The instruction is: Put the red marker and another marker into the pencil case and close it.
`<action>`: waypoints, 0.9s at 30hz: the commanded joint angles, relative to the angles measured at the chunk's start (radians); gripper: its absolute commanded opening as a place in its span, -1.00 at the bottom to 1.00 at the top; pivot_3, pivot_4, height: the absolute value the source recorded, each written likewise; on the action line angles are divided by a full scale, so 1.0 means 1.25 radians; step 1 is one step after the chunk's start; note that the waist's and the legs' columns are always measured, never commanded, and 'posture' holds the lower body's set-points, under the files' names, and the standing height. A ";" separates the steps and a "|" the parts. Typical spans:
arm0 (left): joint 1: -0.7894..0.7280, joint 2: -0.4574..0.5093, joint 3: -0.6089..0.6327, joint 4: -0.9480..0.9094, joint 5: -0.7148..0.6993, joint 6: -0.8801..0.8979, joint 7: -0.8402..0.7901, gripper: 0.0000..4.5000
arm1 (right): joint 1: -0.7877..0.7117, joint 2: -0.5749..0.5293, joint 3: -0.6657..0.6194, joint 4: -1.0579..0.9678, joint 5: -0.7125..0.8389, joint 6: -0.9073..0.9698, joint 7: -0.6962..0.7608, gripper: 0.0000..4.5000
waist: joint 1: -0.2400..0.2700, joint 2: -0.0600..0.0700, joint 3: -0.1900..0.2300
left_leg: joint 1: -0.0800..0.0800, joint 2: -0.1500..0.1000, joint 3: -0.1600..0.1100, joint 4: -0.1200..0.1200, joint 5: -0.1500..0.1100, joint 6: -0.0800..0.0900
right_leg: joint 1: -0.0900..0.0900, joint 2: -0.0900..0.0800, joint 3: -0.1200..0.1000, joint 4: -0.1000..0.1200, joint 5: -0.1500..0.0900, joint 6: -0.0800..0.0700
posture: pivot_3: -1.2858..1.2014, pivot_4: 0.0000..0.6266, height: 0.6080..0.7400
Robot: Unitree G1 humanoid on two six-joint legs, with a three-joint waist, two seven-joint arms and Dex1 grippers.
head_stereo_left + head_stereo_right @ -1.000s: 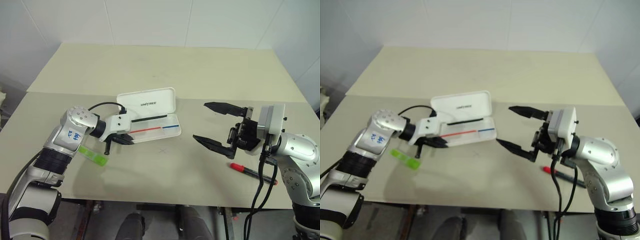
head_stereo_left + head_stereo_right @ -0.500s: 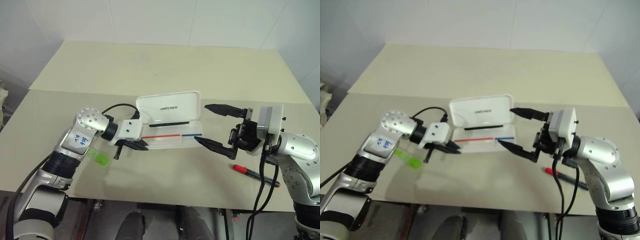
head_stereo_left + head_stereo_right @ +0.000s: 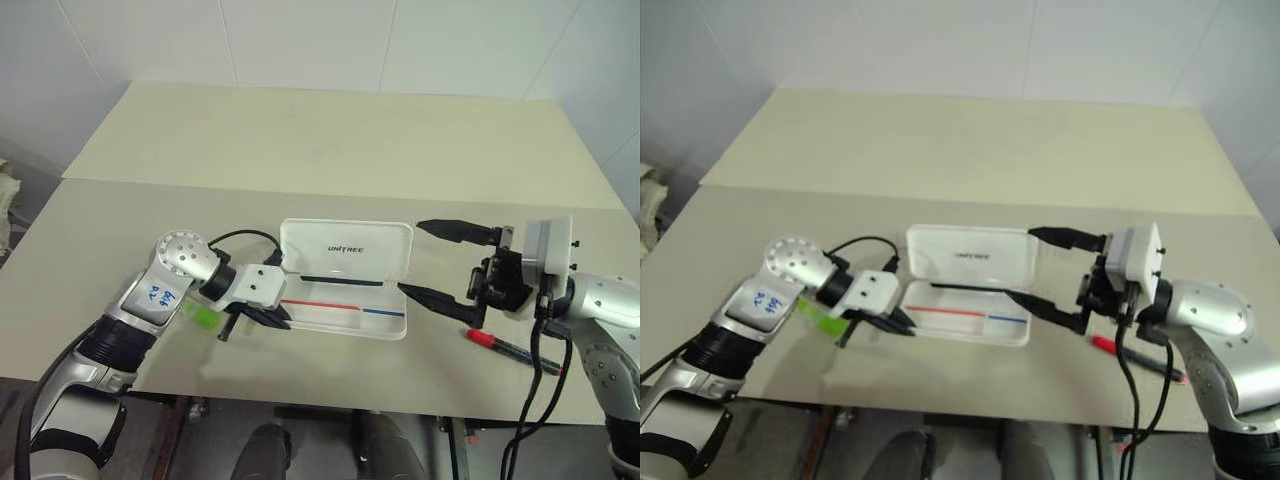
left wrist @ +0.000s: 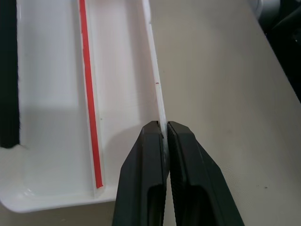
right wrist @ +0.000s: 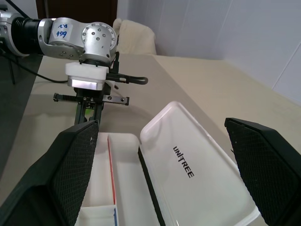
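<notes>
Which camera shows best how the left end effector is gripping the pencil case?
The left wrist view: the left end effector is shut on the pencil case wall, a finger on each side. The eye views show it at the case's left end, grip unclear; the right wrist view shows it behind the open case.

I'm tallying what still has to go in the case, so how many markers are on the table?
2. The red marker lies near the table's front edge on the robot's right, below the right pincer. The green marker lies left of the pencil case, partly hidden behind the left arm.

Lab (bare white walls (image 3: 300,40), plain table (image 3: 330,130)).
</notes>
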 commanded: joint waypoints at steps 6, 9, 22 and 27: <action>0.004 -0.005 -0.054 -0.054 0.065 0.134 0.044 -0.99 | 0.043 -0.006 -0.054 -0.088 0.031 0.017 -0.044 1.00 | -0.001 0.000 0.000 | 0.006 0.000 0.000 0.000 0.001 0.001 | 0.005 0.000 0.001 0.001 0.000 0.000 | 0.03 -0.52 1.00; -0.012 -0.027 -0.059 -0.066 0.075 0.196 0.071 -0.99 | 0.049 -0.003 -0.054 -0.097 0.032 0.018 -0.056 1.00 | 0.000 0.000 0.000 | 0.010 0.000 0.000 -0.001 0.001 0.001 | 0.010 0.000 0.001 0.000 0.000 -0.001 | 0.03 -0.52 1.00; -0.032 -0.035 -0.067 -0.095 0.072 0.235 0.071 -0.99 | 0.032 0.012 -0.021 -0.089 0.020 0.007 -0.074 1.00 | 0.002 0.001 0.000 | 0.011 -0.002 -0.002 0.000 0.003 0.005 | 0.017 -0.001 0.001 -0.011 -0.001 -0.007 | 0.03 -0.52 1.00; -0.031 -0.035 -0.060 -0.098 0.061 0.228 0.075 -0.38 | 0.023 0.018 -0.011 -0.081 0.015 0.004 -0.071 1.00 | 0.000 0.000 0.000 | 0.010 -0.001 -0.002 -0.001 0.003 0.005 | 0.016 -0.001 0.001 -0.010 0.001 -0.003 | 0.03 -0.52 1.00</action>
